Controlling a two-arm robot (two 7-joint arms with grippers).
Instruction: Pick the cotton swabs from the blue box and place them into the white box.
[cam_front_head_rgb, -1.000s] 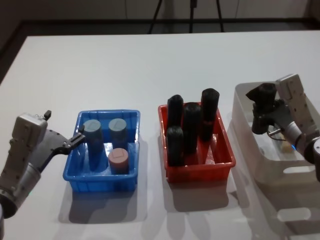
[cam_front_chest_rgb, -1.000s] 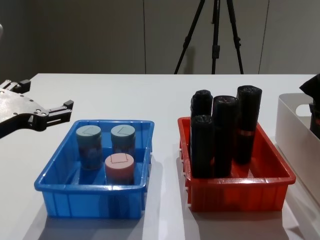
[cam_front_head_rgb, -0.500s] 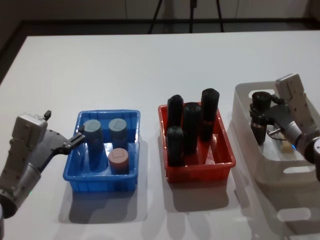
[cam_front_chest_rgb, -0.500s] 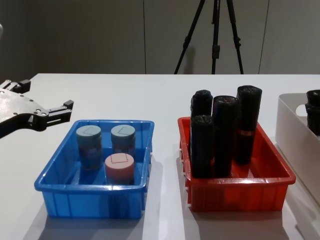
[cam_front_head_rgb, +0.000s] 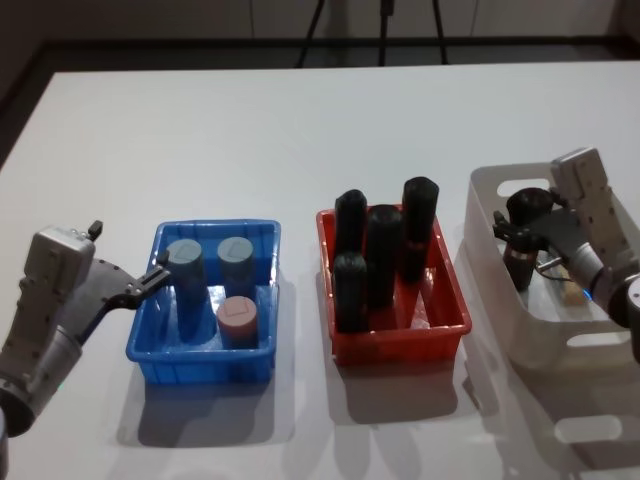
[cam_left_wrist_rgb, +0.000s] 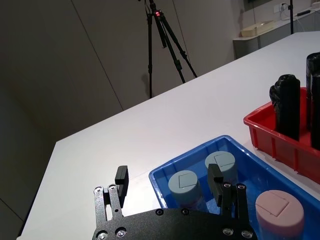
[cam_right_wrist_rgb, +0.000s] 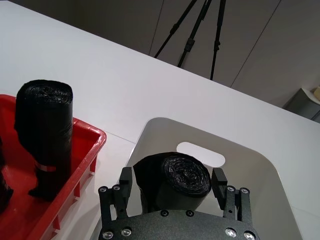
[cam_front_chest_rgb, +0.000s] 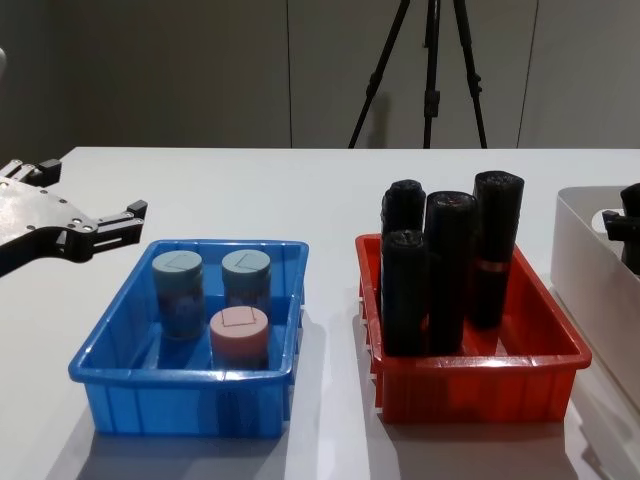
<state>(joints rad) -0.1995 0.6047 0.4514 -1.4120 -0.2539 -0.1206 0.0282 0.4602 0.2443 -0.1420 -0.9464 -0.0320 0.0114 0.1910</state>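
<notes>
I count three lidded clear cotton swab tubs (cam_front_head_rgb: 219, 285) unmoved in the shallow blue plastic bin (cam_front_head_rgb: 148, 345) at my 10 o'clock; left gripper (cam_left_wrist_rgb: 170, 186) open beside it; right gripper (cam_right_wrist_rgb: 173, 186) is around a black roll (cam_right_wrist_rgb: 176, 181) inside the off-white plastic box (cam_front_head_rgb: 484, 225) at 2 o'clock, fingers straddling it; whether they clamp it I cannot tell.

Black rolls (cam_front_head_rgb: 380, 255) in red bin (cam_front_head_rgb: 452, 325)

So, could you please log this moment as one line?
left tool: open, beside blue box | right tool: around black roll in white box | cotton swabs: three in blue box

A black tripod (cam_front_chest_rgb: 425, 70) stands behind the white table (cam_front_head_rgb: 300, 130); grey panelled wall (cam_front_chest_rgb: 200, 70) beyond.
</notes>
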